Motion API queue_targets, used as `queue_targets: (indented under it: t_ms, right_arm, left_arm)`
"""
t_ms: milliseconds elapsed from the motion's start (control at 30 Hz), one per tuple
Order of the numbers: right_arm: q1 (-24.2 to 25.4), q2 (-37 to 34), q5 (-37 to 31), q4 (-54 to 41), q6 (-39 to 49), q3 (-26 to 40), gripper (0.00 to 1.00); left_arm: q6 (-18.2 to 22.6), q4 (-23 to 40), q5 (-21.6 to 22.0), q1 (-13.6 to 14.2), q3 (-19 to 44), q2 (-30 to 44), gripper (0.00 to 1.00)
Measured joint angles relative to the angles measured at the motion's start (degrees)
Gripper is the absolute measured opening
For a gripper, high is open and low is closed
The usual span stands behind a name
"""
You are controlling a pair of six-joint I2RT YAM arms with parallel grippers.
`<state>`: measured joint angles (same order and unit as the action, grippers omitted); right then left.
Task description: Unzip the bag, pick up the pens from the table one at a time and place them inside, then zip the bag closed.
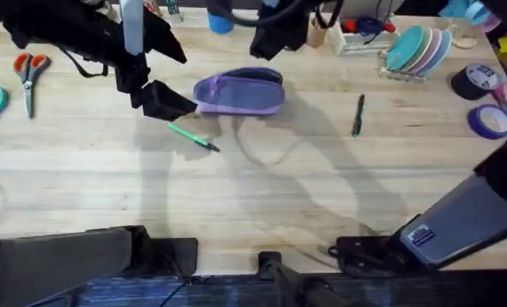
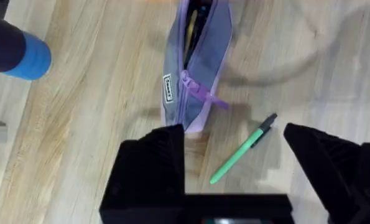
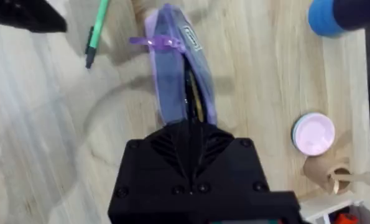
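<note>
Overhead: the bag (image 1: pixel 240 92) lies unzipped on the table (image 1: pixel 262 196), green pen (image 1: pixel 193 136) at its 7 o'clock, dark pen (image 1: pixel 357 115) at 3. My left jaws gape empty beside the bag's end; my right jaws hover shut above its far end.

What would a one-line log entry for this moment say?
bag: unzipped, right fingers shut above its end | left fingers: open over green pen | dark pen: on table

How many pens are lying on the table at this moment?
2. The green pen lies just in front of the bag's left end, near the left gripper. The dark pen lies alone to the bag's right. Others may be hidden inside the open bag.
</note>
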<state>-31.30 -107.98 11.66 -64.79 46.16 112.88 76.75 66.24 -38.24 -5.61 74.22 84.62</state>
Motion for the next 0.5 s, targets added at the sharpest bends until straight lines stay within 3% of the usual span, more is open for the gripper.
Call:
queue_targets:
  t_ms: [200, 500]
  right_arm:
    - [3.6, -1.6, 1.6, 0.4, 0.2, 0.3, 0.030]
    - [3.7, -8.1, 5.7, 0.7, 2.6, 0.3, 0.030]
  left_arm:
    - [0.0, 0.0, 0.0, 0.0, 0.0, 0.0, 0.993]
    - [0.0, 0.0, 0.2, 0.0, 0.0, 0.0, 0.993]
